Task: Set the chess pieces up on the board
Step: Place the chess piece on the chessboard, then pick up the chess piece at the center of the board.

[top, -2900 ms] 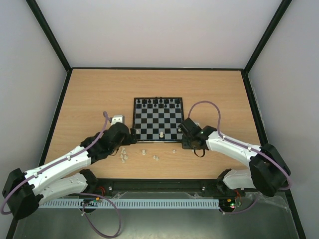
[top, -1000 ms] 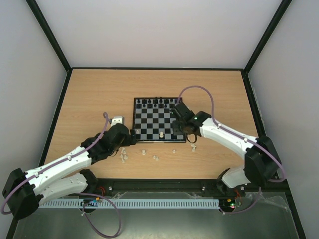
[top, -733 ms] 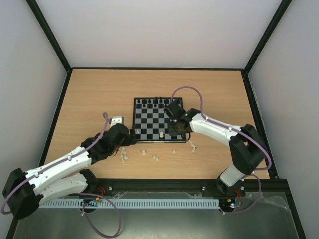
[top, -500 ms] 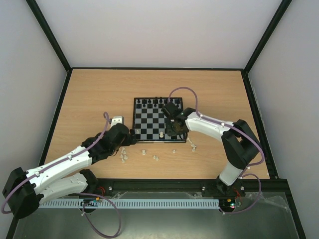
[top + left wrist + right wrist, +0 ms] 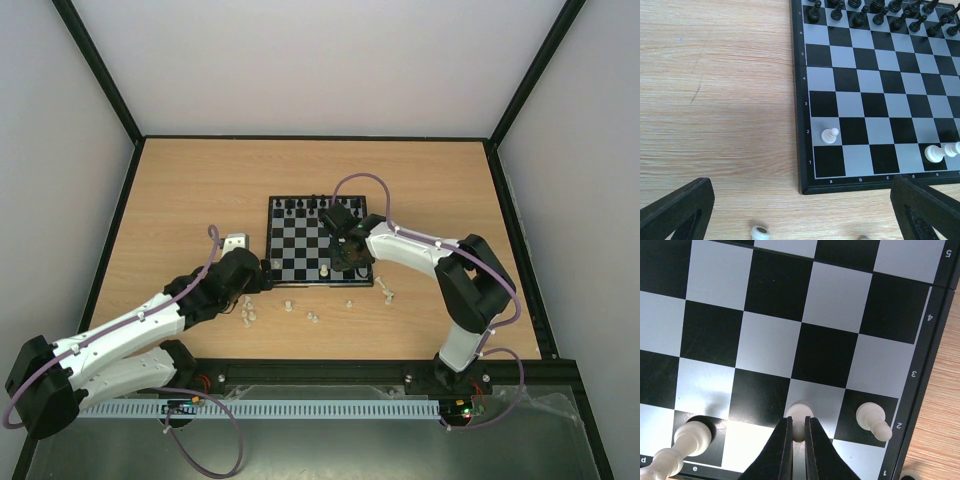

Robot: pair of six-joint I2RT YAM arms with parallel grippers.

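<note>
My right gripper [image 5: 798,432] pinches a pawn [image 5: 799,415] over the board's [image 5: 922,365] second row, near its right edge. Releasing off-centre could topple it into the neighbouring pawn [image 5: 872,420]. My left gripper [image 5: 802,212] gapes wide off the board's near-left corner.

Only readable stuff here is the coordinate markings printed on the thin black frame of the board [image 5: 800,150]. In the left wrist view the frame edge at 9 o'clock carries white digits running 6, 5, 4, 3, 2, 1 from top to bottom. There's one more digit above the 6, but it's too small for me to call. The edge at 6 o'clock has little letters a, b, c, d, e going left to right. In the right wrist view the frame edge at 3 o'clock reads 5, 4, 3, 2, 1 going down, and d and e sit down around 7 o'clock. The top view is too far off to read anything.
</note>
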